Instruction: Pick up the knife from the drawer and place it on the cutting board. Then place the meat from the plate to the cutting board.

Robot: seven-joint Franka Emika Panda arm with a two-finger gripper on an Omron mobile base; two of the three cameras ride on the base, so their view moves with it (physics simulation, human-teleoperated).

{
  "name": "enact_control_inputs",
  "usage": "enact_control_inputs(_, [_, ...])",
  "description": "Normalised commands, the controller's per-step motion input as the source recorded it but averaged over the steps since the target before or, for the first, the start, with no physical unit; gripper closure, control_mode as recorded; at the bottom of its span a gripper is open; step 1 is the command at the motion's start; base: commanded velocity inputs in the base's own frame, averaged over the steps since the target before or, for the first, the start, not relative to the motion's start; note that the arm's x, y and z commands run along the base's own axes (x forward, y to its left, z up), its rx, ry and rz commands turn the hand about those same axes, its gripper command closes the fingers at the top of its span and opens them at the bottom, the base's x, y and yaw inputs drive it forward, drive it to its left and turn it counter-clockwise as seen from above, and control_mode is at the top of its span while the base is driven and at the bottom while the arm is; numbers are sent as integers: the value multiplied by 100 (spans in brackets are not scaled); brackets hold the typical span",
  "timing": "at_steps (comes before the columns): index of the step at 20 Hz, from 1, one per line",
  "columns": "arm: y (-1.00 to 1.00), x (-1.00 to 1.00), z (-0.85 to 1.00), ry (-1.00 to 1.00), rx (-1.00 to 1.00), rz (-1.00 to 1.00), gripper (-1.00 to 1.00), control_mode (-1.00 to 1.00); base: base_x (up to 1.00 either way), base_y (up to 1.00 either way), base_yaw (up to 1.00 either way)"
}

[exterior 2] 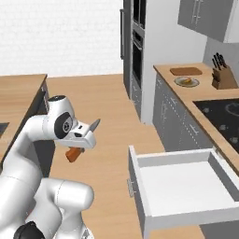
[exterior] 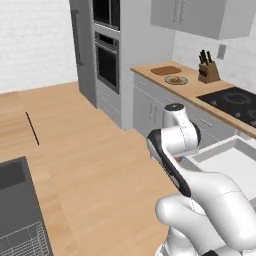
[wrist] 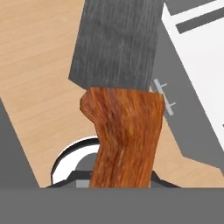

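Wood floor behind, gripper (exterior 2: 80, 145) clamped on the knife (exterior 2: 82, 142) handle up in the air, blade poking out past the fingers, drawer (exterior 2: 179, 186) pulled open off to the side

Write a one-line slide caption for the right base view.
Jaws shut on the knife, lifted clear of the open drawer.
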Motion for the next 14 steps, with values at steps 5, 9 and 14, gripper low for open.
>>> enact_control_inputs(5, [0,0,0,0,0,0,100,100,100,56,9])
enact_control_inputs(9, [0,0,0,0,0,0,100,100,100,46,-1])
enact_control_inputs(14, [0,0,0,0,0,0,100,100,100,37,-14])
